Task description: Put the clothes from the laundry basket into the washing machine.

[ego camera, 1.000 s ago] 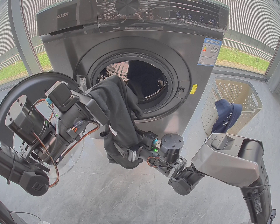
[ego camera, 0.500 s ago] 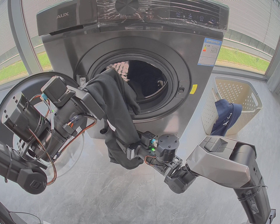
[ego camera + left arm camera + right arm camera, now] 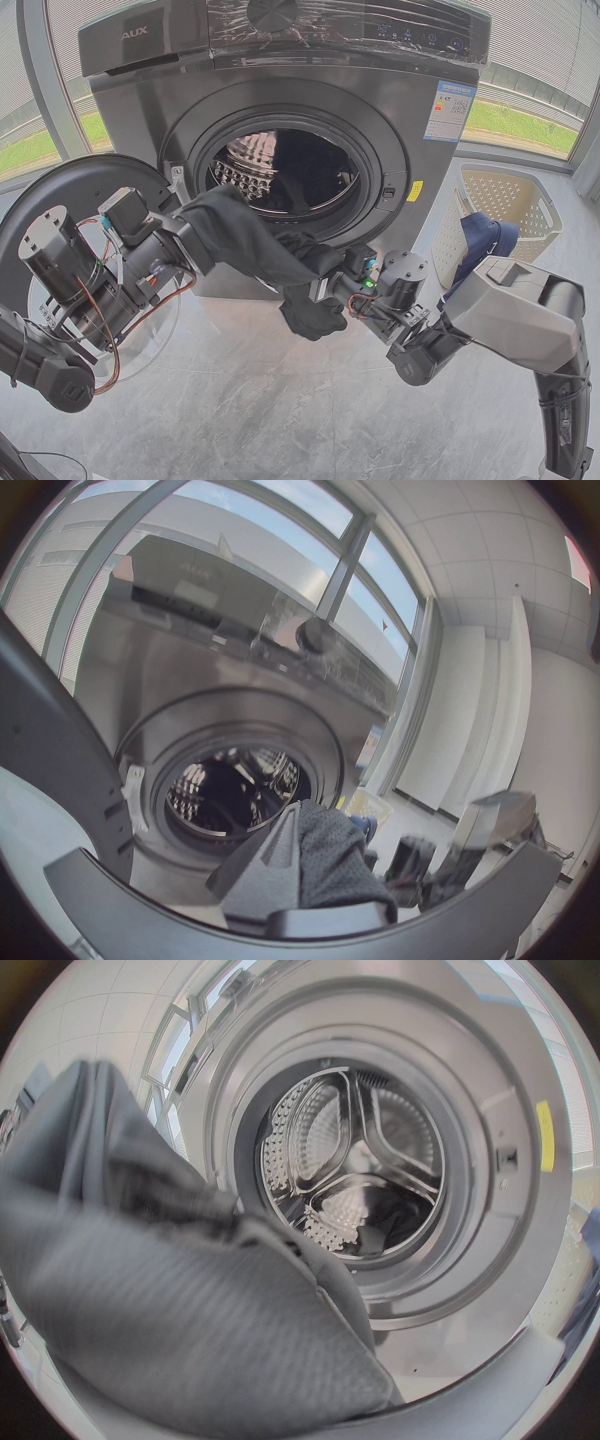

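**A:** Where is the black garment point(image 3: 250, 240)?

**B:** It hangs in the air, pulled into a taut band from one gripper to the other, just outside the mouth of the washing machine point(image 3: 400, 112). A loose bunch dangles just under the right gripper point(image 3: 306, 281).

**A:** And the grips?

**B:** The left gripper point(image 3: 206, 231) is clamped on the upper end, with fabric covering most of its fingers. The right gripper sits lower and is closed on the other end, its tip buried in fabric.

**A:** What's around them?

**B:** The drum point(image 3: 281, 169) opens just beyond both grippers, with a dark heap point(image 3: 381, 1213) low inside. The open door point(image 3: 69, 187) stands behind the left arm. Well off past the right arm is the laundry basket point(image 3: 525, 200), with a blue garment point(image 3: 484, 247) draped over its rim.
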